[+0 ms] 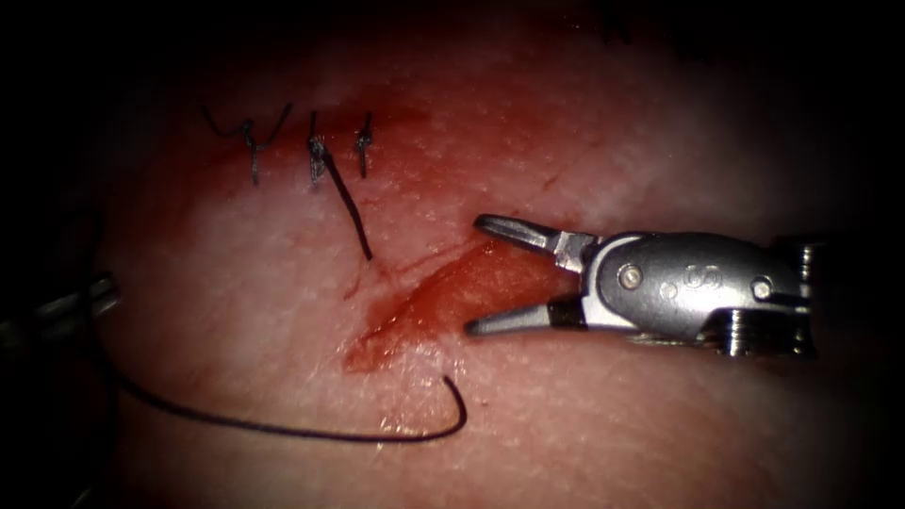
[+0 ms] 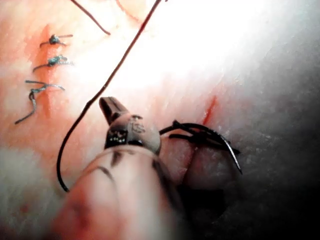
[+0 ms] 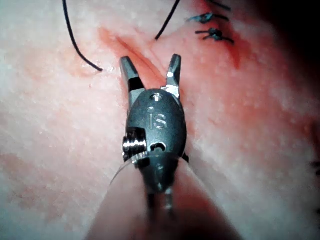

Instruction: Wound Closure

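Needle (image 2: 227, 145) at left tool (image 2: 112, 107), grip unclear, well apart from spread, empty right tool (image 1: 476, 275) over cut (image 1: 443, 297).

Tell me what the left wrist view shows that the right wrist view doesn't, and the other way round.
The left wrist view adds the curved dark steel needle beside the left arm's tool; I cannot tell whether the tool holds it or whether it is in the tissue. The right wrist view adds the right arm's silver tool, jaws open and holding nothing, above the open red cut. Both share the pale pork tissue, the thin dark thread lying on it, and the knotted stitches.
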You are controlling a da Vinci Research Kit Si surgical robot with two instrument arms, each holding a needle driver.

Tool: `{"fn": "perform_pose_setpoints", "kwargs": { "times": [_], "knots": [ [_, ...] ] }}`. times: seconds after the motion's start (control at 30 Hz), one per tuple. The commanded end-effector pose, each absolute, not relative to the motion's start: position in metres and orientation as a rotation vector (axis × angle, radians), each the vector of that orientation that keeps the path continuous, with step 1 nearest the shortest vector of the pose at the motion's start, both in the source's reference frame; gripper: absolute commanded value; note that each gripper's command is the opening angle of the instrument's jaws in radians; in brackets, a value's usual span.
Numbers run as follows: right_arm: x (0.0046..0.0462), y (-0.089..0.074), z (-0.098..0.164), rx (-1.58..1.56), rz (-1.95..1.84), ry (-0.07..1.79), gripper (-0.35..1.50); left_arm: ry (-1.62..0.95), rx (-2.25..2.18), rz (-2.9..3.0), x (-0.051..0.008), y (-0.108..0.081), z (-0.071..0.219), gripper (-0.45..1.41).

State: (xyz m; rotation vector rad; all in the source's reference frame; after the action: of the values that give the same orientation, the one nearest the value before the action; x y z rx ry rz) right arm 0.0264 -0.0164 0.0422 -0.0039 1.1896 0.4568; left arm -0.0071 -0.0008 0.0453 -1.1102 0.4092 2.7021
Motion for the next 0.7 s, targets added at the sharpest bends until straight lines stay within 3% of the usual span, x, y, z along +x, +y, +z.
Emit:
{"fn": "perform_pose_setpoints", "kwargs": {
  "times": [0.03, 0.17, 0.2, 0.23, 0.47, 0.5, 0.53, 0.7],
  "knots": [
    [0.0272, -0.0166, 0.0427, -0.003, 0.457, 1.192, 1.11, 0.405, -1.110, 2.701, -0.0077, -0.0014, 0.0460, -0.45],
    [0.0272, -0.0166, 0.0427, -0.003, 0.456, 1.192, 1.11, 0.412, -1.111, 2.694, -0.0077, -0.0015, 0.0456, -0.45],
    [0.0272, -0.0166, 0.0427, 0.000, 0.461, 1.192, 1.11, 0.425, -1.108, 2.687, -0.0077, -0.0016, 0.0456, -0.11],
    [0.0272, -0.0167, 0.0427, 0.000, 0.461, 1.192, 1.11, 0.469, -1.074, 2.680, -0.0076, -0.0018, 0.0454, 0.37],
    [0.0273, -0.0167, 0.0428, 0.001, 0.460, 1.193, 1.11, 0.504, -1.010, 2.642, -0.0072, -0.0015, 0.0451, 0.71],
    [0.0273, -0.0167, 0.0428, 0.001, 0.460, 1.193, 1.11, 0.511, -1.009, 2.634, -0.0072, -0.0013, 0.0449, 0.83],
    [0.0273, -0.0167, 0.0428, 0.001, 0.460, 1.193, 1.11, 0.533, -1.013, 2.615, -0.0073, -0.0010, 0.0446, 0.73],
    [0.0275, -0.0168, 0.0429, 0.001, 0.458, 1.195, 1.11, 0.557, -1.009, 2.586, -0.0076, -0.0006, 0.0437, 0.59]
  ]
}}
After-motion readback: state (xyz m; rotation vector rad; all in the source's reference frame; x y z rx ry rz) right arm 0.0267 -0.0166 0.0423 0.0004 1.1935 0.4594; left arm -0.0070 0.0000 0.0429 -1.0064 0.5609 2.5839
